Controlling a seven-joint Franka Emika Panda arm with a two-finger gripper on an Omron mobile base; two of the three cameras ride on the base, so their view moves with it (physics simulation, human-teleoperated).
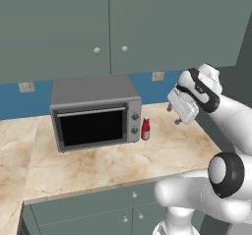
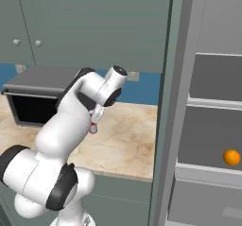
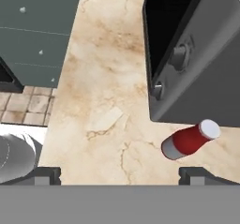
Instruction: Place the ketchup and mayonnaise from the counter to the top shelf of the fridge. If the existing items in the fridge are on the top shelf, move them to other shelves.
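Note:
The ketchup (image 1: 145,129), a slim red bottle with a white cap, stands upright on the counter (image 1: 162,155) just right of a toaster oven. In the hand view the ketchup (image 3: 190,139) lies at the lower right, beyond the right fingertip (image 3: 197,174). My gripper (image 1: 173,115) hovers open and empty above the counter, a little right of the bottle and higher. The fridge (image 2: 208,126) stands open on the right. An orange fruit (image 2: 231,157) rests on the shelf under the top shelf (image 2: 212,101). The mayonnaise is out of view.
A grey toaster oven (image 1: 93,113) with a dark glass door and two knobs sits at the back of the counter. Grey-green wall cabinets (image 1: 108,27) hang above it. A tall grey-green panel (image 2: 165,102) separates the counter from the fridge.

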